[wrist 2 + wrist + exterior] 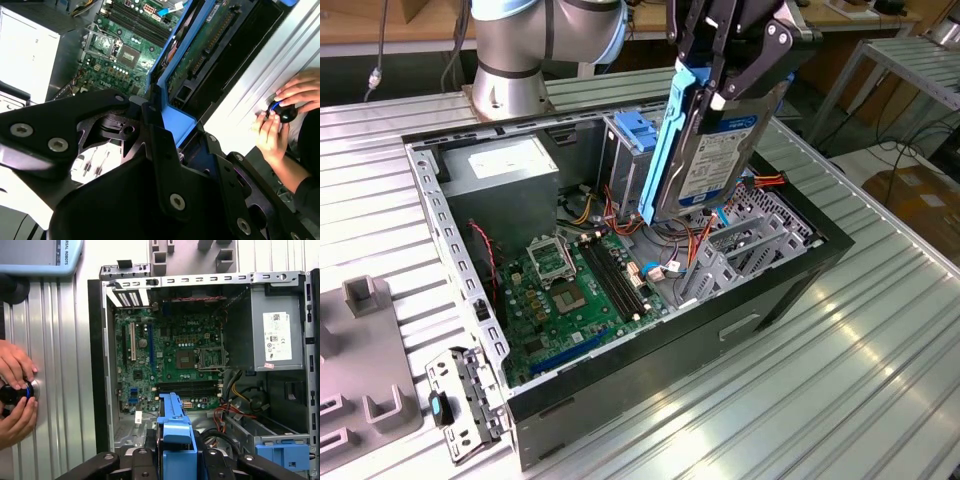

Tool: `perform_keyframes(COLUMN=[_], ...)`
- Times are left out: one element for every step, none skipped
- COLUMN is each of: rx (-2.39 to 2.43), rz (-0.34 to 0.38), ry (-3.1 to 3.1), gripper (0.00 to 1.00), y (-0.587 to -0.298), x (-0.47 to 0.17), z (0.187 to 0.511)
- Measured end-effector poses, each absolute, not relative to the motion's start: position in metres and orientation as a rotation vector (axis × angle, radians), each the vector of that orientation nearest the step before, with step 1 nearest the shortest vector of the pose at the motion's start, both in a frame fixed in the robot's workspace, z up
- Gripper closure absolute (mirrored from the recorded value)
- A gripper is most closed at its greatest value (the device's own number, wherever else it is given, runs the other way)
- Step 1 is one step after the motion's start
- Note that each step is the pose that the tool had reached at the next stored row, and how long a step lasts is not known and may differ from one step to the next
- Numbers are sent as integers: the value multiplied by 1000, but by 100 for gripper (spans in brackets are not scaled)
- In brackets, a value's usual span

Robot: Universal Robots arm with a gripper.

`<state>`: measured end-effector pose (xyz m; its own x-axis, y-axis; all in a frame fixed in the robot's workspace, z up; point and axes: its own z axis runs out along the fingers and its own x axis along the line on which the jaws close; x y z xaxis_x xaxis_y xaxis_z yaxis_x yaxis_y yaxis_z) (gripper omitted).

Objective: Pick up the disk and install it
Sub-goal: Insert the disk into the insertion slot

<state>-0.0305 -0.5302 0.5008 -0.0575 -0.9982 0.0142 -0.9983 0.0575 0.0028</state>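
The disk [712, 160] hangs upright above the open computer case [790, 285], with its white label facing the exterior view's right and its blue carrier frame [672, 140] along its edge. My gripper [722, 92] is shut on its upper end. In the second wrist view the black fingers [165, 165] clamp the blue frame [176, 122], and the disk's broad faces point to the sides. In the first wrist view the blue frame [175, 432] sits between the fingers, over the motherboard [170, 355].
Inside the case are a grey power supply box [505, 170], a metal drive cage with a blue handle [634, 130] [282, 452], and loose cables [620, 215]. A person's hands [15, 390] [280, 125] hold a round black device beside the case. Grey fixtures [360, 370] stand at the exterior view's left.
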Motion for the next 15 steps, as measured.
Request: perform_keyframes(rx=[2148,2148,2148,2148,2147,2147,2147,2147,2147,2147,2148,2148,2148,2148,2149], rz=[12,12,12,13,14,14,15,15,16,17,18,19,20,21,21], ry=[-2276,-2276,-2275,-2275,-2275,-2275,-2275,-2275,-2275,-2275,-2275,-2275,-2275,-2276,-2276], gripper=[63,63,63,63,63,63,63,63,63,63,63,63,63,63,63], y=[-532,-534,-534,-534,-534,-534,-534,-534,-534,-535,-535,-535,-535,-535,-535], x=[-30,-30,-29,-28,-26,-24,-22,-20,-18,-16,-14,-12,-9,-7,-4], z=[500,500,499,499,498,498,497,496,496,495,495,495,494,493,493])
